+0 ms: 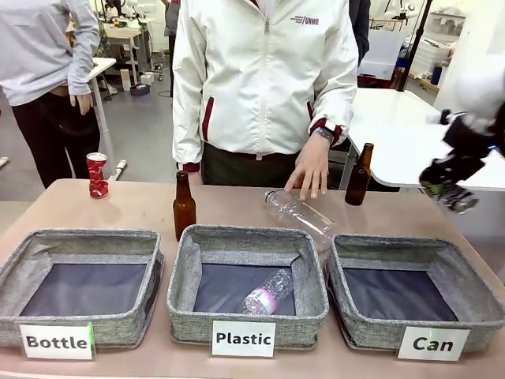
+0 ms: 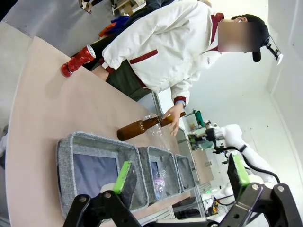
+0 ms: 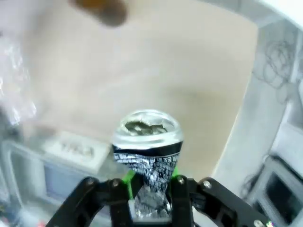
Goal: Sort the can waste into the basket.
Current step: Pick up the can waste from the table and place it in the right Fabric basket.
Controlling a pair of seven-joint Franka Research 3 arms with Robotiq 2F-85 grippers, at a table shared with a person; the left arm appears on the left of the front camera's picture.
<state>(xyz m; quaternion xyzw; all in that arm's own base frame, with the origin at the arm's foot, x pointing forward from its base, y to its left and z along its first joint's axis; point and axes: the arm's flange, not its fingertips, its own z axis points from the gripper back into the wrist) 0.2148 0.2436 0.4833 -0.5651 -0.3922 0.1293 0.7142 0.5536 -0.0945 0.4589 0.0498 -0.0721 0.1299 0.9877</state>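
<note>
A crushed red can [image 1: 96, 175] stands upright at the table's far left corner, also seen as the red can [image 2: 78, 60] in the left wrist view. My right gripper [image 1: 447, 192] hangs, motion-blurred, above the table's right side, beyond the grey basket labelled "Can" [image 1: 394, 242]. It is shut on a crushed silver can with a dark pattern [image 3: 148, 142], which stands up between the green pads of the right gripper [image 3: 151, 191]. My left gripper [image 2: 182, 175] is open and holds nothing, well above the baskets.
Baskets labelled "Bottle" [image 1: 79, 235] and "Plastic" [image 1: 245, 231] sit left of the "Can" basket; a clear bottle [image 1: 268, 293] lies in "Plastic". Two brown bottles [image 1: 184, 207] [image 1: 359, 175] stand on the table. The person's hand [image 1: 310, 167] rests on a lying clear bottle [image 1: 300, 213].
</note>
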